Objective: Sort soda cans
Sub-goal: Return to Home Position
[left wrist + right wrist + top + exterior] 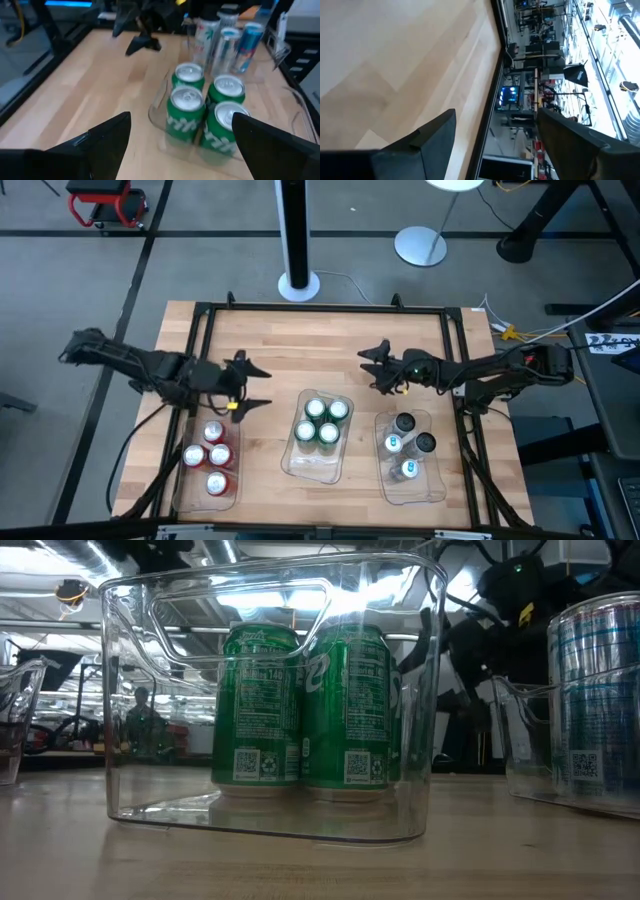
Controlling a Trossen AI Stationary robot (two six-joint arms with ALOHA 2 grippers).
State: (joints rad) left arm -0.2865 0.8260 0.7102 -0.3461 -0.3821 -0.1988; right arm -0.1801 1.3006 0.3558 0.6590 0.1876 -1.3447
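The soda cans stand sorted: red cans (208,457) in the left tray (178,482), green cans (322,423) in the middle one, silver cans (408,442) on the right. The left gripper (262,387) and right gripper (368,366) hang with fingers spread, empty, over the bare surface (290,350). If the left gripper pulls away low, it could clip the left tray's rim and topple cans.
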